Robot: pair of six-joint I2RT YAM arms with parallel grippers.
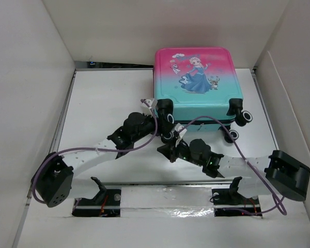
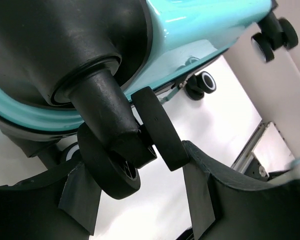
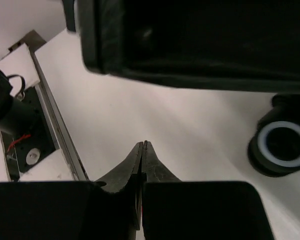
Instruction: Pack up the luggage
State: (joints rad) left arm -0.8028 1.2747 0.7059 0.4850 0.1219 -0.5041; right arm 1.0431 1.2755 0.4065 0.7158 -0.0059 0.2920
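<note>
The left tool [image 2: 140, 200] stood apart, astride a wheel [image 2: 115, 170], which only its wrist view showed clearly. The luggage [image 1: 196, 77] lay flat on the table's [image 1: 108, 98] far centre-right, wheels toward the arms, long axis near-to-far. The right tool [image 3: 142, 150] was pressed together, empty.

Pink-to-teal gradient luggage [image 1: 196, 98] with blue-dressed cartoon princess [image 1: 194, 75], black white-ringed wheels [image 1: 165, 109]; white table [image 1: 108, 103].

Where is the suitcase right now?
Top view: the suitcase lies flat at the table's far right, wheels toward the arms, with the left gripper at its near-left wheel.
</note>
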